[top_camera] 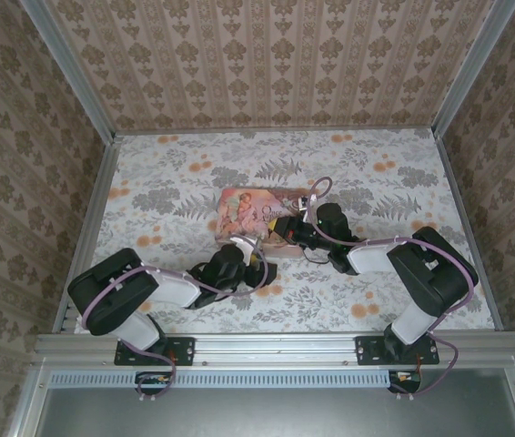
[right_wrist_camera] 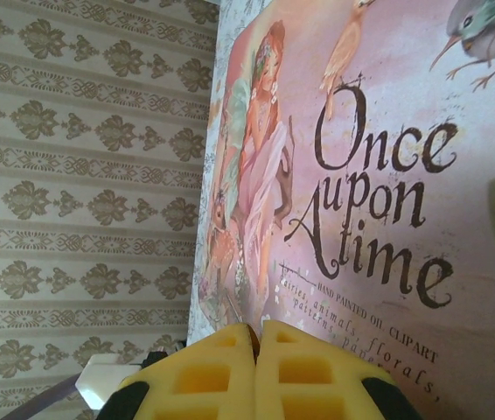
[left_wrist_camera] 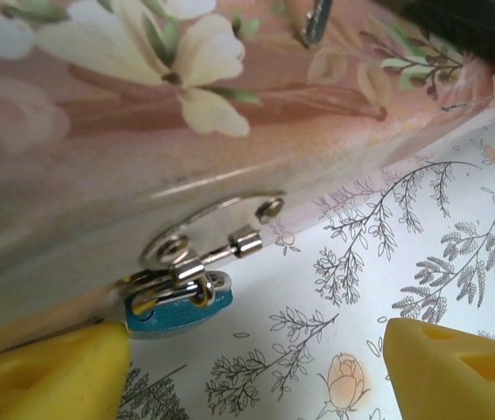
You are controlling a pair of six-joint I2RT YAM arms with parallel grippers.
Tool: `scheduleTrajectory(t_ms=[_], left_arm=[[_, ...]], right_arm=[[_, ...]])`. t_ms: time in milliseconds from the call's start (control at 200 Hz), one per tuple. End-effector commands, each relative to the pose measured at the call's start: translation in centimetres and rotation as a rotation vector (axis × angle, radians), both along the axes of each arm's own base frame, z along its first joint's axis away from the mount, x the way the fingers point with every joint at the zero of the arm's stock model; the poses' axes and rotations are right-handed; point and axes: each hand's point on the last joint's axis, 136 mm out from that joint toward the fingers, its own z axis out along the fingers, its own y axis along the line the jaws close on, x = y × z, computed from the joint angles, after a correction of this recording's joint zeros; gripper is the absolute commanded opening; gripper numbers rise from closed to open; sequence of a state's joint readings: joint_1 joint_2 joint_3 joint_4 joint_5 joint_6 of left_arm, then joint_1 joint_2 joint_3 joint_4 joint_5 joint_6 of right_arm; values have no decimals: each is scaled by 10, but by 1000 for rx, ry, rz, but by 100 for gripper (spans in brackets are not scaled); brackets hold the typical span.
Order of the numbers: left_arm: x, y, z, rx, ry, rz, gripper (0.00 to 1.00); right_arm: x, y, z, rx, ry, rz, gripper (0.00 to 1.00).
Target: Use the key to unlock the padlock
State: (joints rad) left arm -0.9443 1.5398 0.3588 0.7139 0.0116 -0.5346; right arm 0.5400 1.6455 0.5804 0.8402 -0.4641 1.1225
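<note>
From above, a table (top_camera: 166, 173) with a grey leaf and orange flower cloth held a flat pink painted tin box (top_camera: 253, 211) near its middle. The left gripper (top_camera: 250, 266) sat low at the near side of the tin box. The right gripper (top_camera: 282, 228) reached in from the right and was at the right end of the tin box. The lock was too small to make out from up there.

In the left wrist view, the left gripper (left_wrist_camera: 256, 376) had its two yellow fingers (left_wrist_camera: 46, 372) far apart, and it held nothing. The little blue-green metal padlock (left_wrist_camera: 177, 308) hung from a shiny silver clasp (left_wrist_camera: 217, 219) on the pink side of the tin box (left_wrist_camera: 99, 175). The padlock hung low, by the flowery table (left_wrist_camera: 422, 262), just beside the finger at the left of the picture. A thin grey metal bit (left_wrist_camera: 316, 19) stuck up on top of the tin box, but I could not tell what it was.

In the right wrist view, the right gripper (right_wrist_camera: 256, 363) had its yellow fingers (right_wrist_camera: 195, 376) pressed tight together. I could not tell if anything was pinched between them. Right in front lay the lid of the tin box (right_wrist_camera: 361, 219), with a painted girl, birds and the words "Once upon a time". A brown patterned wall (right_wrist_camera: 81, 157) stood behind it.
</note>
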Motion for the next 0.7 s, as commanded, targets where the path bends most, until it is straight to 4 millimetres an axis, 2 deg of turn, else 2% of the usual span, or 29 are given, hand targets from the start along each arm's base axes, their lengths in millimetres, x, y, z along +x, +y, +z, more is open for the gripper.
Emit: scheduleTrajectory(t_ms=[0, 350, 695], left_arm=[[12, -11, 22, -101, -25, 7, 77], [15, -17, 30, -143, -23, 0, 77], [22, -8, 15, -37, -44, 36, 77]], right_arm=[[-3, -4, -15, -17, 26, -1, 0], [-4, -6, -18, -23, 34, -12, 0], [-4, -6, -19, -24, 36, -13, 0]])
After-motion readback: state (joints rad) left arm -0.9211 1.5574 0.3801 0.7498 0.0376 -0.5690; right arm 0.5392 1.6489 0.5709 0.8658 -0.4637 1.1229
